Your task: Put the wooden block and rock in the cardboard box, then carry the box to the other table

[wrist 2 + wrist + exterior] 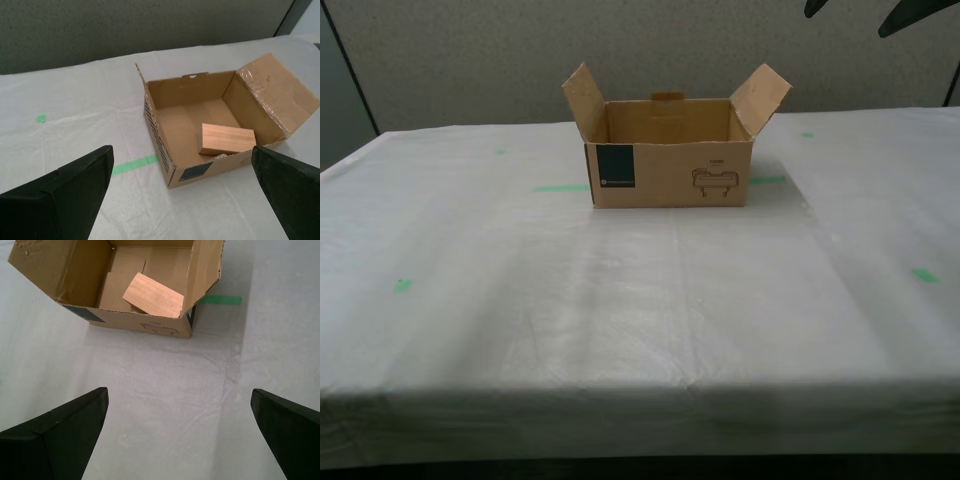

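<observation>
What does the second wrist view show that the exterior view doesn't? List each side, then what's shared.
Only the second wrist view: the wooden block lying inside the box, a pale bit of what may be the rock under it, and my second gripper, open and empty. Only the exterior view: the printed drawing on the box front. Both: the cardboard box on the white-draped table.

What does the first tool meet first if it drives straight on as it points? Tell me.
Probably the white-clothed table: my first gripper, open and empty, looks down at bare cloth short of the cardboard box. Depth is uncertain.
</observation>
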Controlling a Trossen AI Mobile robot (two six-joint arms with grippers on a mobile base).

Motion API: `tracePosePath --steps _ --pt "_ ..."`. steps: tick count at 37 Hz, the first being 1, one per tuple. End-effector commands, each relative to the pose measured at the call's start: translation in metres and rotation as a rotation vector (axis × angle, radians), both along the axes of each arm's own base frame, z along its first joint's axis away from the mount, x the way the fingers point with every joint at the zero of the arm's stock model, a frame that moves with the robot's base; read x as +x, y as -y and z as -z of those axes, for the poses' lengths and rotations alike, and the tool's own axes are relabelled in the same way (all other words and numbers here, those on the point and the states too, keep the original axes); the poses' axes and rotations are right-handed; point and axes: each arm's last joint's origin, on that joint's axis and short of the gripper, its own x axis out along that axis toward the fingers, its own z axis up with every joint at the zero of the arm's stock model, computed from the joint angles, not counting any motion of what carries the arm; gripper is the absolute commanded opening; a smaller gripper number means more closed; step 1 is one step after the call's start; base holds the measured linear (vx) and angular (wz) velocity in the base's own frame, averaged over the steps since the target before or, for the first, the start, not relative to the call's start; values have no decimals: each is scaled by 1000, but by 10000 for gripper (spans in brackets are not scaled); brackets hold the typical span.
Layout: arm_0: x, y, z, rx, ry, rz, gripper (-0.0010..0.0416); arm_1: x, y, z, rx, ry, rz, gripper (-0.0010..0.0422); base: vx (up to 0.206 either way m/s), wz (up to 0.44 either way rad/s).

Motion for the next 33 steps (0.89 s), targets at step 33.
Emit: tracePosePath --steps 33 --pt "0 0 0 -2 2 2 399 1 0 -2 -5 16 0 378 0 0"
